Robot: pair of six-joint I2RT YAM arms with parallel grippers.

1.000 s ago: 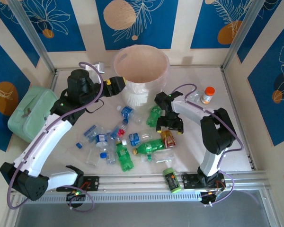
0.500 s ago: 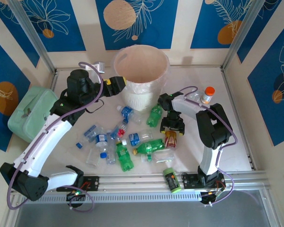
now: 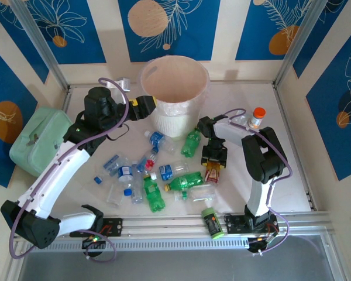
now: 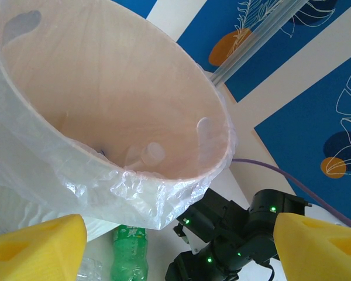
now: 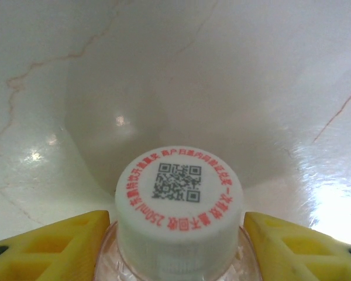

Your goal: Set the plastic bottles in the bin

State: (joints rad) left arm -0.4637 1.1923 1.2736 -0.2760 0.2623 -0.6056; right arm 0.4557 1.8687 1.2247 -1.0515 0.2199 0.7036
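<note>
Red-labelled bottle [image 3: 210,172]: next pickup, newly straddled.
Right gripper [image 5: 178,234]: narrowing beside cap [image 5: 179,190]; clamp unconfirmed.
Left gripper [image 4: 178,246]: apart, empty, by bin [image 3: 172,117].

The bin [image 3: 172,120] stands open-mouthed. The left gripper [image 3: 145,106] hangs just beside its left rim. Bottles [image 3: 154,198] lie scattered in front of the bin; front-right of it, the right gripper [image 3: 213,168] is down over a red-labelled bottle [image 3: 210,175].

One bin [image 3: 175,82], three green bottles [image 3: 154,199], one mint case [image 3: 38,140]
</note>
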